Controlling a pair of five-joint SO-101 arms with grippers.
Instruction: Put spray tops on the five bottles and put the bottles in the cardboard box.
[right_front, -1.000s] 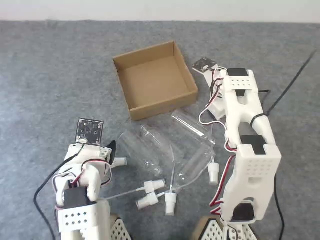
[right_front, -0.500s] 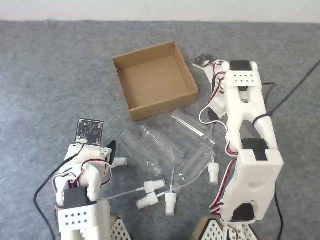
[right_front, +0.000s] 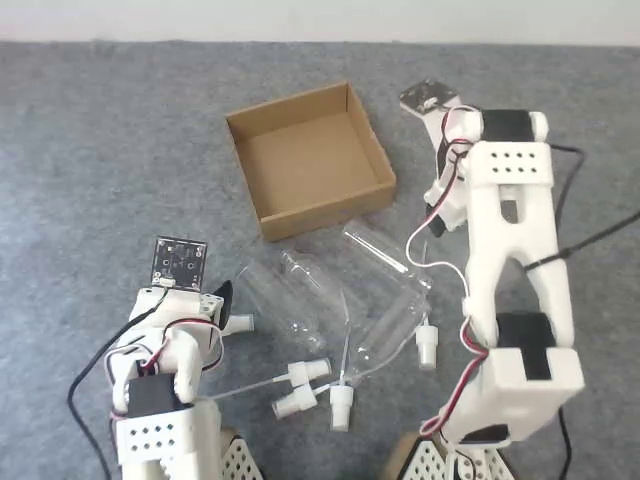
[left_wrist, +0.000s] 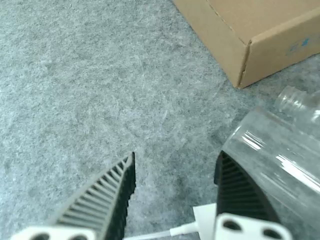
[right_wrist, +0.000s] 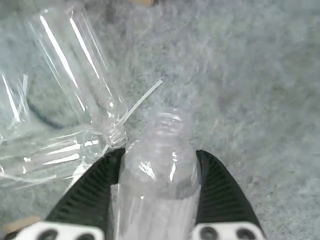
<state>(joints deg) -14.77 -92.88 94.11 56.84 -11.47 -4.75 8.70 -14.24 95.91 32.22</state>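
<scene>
Step in hand: capping the first bottle, by my reading; none of the bottles in view wears a spray top.
Right end effector (right_wrist: 159, 167): clenched around a clear plastic bottle, one finger on each side of its shoulder.
Held bottle (right_wrist: 159, 147): its threaded neck is bare and points away from the wrist. It is carried above the other bottles.
Left end effector (left_wrist: 176, 165): released, with the jaws spread wide low over the grey worktop (right_front: 120, 150) and nothing between them.
Near the left end effector: a lying bottle (left_wrist: 280, 150) just beside one finger, and a white spray top (left_wrist: 202, 220) close under the jaws.
Loose bottles (right_front: 310, 290): lying on their sides in a cluster between the two arms, some touching each other.
Spray tops (right_front: 308, 372): five lie loose on the worktop, white, with thin dip tubes. Three are bunched in front of the cluster, one is by the left arm and one by the right arm.
Cardboard box (right_front: 325, 208): open-topped, just beyond the cluster, with no bottle in it yet.
Progress: near the start, with no bottle capped or boxed.
Next move calls for: the left end effector to close on the nearby spray top and lift it. Its dip tube must then be threaded into the held neck while the right arm keeps the bottle steady.
Risk: the long tube may miss the narrow mouth, and the smooth bottle may turn in the grip.
</scene>
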